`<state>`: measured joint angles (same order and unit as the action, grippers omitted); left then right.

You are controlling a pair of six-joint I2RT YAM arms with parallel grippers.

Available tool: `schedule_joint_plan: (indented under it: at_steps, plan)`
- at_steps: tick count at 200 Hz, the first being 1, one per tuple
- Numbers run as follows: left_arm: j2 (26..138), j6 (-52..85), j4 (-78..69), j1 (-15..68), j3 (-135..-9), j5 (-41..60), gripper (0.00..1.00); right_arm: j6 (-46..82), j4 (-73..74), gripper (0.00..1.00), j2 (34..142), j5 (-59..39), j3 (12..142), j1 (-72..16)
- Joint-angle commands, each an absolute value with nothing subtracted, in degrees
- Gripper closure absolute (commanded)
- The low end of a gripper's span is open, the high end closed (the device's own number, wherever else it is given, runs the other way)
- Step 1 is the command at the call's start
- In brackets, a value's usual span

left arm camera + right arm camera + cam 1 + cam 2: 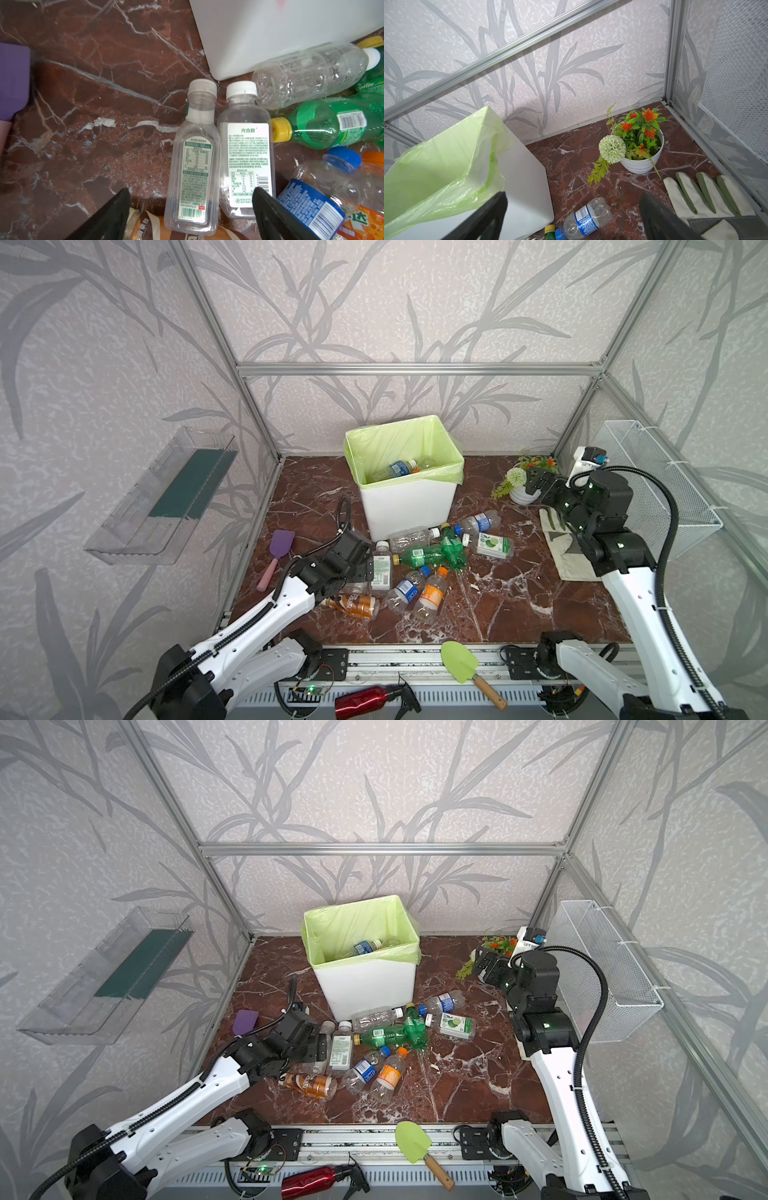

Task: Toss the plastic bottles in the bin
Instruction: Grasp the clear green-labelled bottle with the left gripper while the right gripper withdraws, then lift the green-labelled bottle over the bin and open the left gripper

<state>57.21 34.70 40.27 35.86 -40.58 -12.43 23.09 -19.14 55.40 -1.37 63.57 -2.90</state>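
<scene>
Your left fingers (110,214) are spread and grasp nothing, low over two clear white-capped bottles (193,166) that lie side by side on the counter (519,605). Your right fingers (660,216) are released too, empty, near the flower pot (643,164). The other plastic bottles (419,558) lie before the bin (407,506); one blue-labelled bottle (399,468) is inside.
</scene>
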Motion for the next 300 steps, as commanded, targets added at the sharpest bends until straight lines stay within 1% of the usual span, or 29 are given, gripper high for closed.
schedule_joint_plan:
  at_steps: [1, 12, 26, 41, 65, 87, 134, 155, 196, 208, 226, 231, 259, 282, 300]
  plan:
    - [60.43, 38.4, 38.8, 36.09, -37.88, -9.24, 0.09, 24.56, -18.71, 0.01, 55.63, -1.05, 63.03, -2.37]
    - [62.1, 38.53, 38.15, 36.09, -37.17, -9.85, 0.1, 24.72, -18.68, 0.01, 55.63, -1.01, 62.82, -2.37]
    - [63.51, 39.72, 37.93, 36.03, -37.15, -13.14, 0.17, 24.79, -18.63, 0.01, 55.46, -1.02, 62.5, -2.29]
    - [63.89, 39.4, 37.79, 35.96, -37.39, -16.28, 0.21, 24.44, -18.96, 0.01, 55.46, -1.03, 62.57, -2.2]
    - [64.28, 37.33, 37.21, 35.08, -37.79, -16.99, 0.22, 23.94, -19.51, 0.01, 55.13, -0.54, 62.5, -2.02]
    - [66.94, 36.27, 36.94, 33.92, -38.23, -16.35, 0.22, 24.0, -19.52, 0.01, 55.02, -0.81, 62.23, -1.8]
    - [72.96, 33.28, 32.21, 31.2, -39.21, -12.36, 0.22, 24.13, -20.01, 0.01, 54.69, -0.91, 62.42, -1.43]
    - [74.1, 32.38, 31.32, 30.35, -39.96, -12.31, 0.34, 24.24, -20.04, 0.01, 53.89, -0.37, 61.87, -1.32]
    - [75.27, 31.82, 29.86, 27.82, -39.6, -11.54, 0.34, 24.78, -20.0, 0.01, 53.88, -0.88, 61.35, -0.84]
    - [74.99, 32.07, 30.07, 26.2, -39.47, -10.11, 0.42, 24.7, -20.04, 0.01, 53.83, -0.89, 61.52, -0.56]
    - [72.43, 32.2, 32.24, 23.46, -40.31, -8.56, 0.55, 24.61, -20.19, 0.01, 53.7, -0.9, 61.7, -0.01]
    - [71.08, 32.18, 33.02, 23.22, -40.63, -9.25, 0.57, 24.52, -20.24, 0.01, 53.71, -0.95, 61.68, 0.04]
    - [58.17, 31.78, 36.18, 23.11, -44.05, -17.74, 0.57, 24.3, -20.83, 0.01, 53.7, -0.53, 60.85, 0.85]
    - [46.32, 25.03, 32.21, 22.96, -49.73, -24.4, 0.57, 25.28, -20.14, 0.01, 53.46, -1.25, 59.52, 2.13]
    - [43.28, 16.85, 29.57, 22.94, -58.82, -28.61, 0.58, 25.97, -19.55, 0.01, 53.35, -2.01, 58.8, 2.96]
